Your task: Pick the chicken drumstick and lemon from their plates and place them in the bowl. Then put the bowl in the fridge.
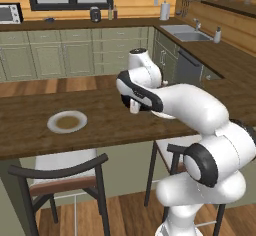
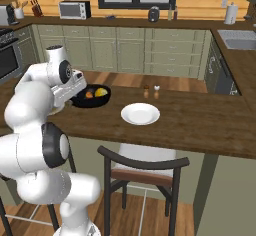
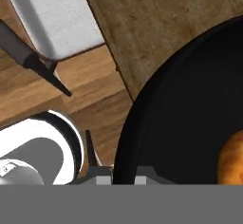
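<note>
With the orange-brown chicken drumstick (image 2: pixel 89 94) and yellow lemon (image 2: pixel 101 92) already inside the glossy black bowl (image 2: pixel 90 101) above the wooden bench (image 2: pixel 190 117), the claw (image 3: pixel 116 173) is clenched on the bowl's rim, so I judge that the next move is carrying it level to the fridge.

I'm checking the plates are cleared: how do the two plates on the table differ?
The grey-rimmed plate has a brownish centre; the white plate is plain white all over. The grey-rimmed plate lies near the table's front edge above a chair, while the white plate sits near the black bowl. Both are round, flat and bare of food.
</note>
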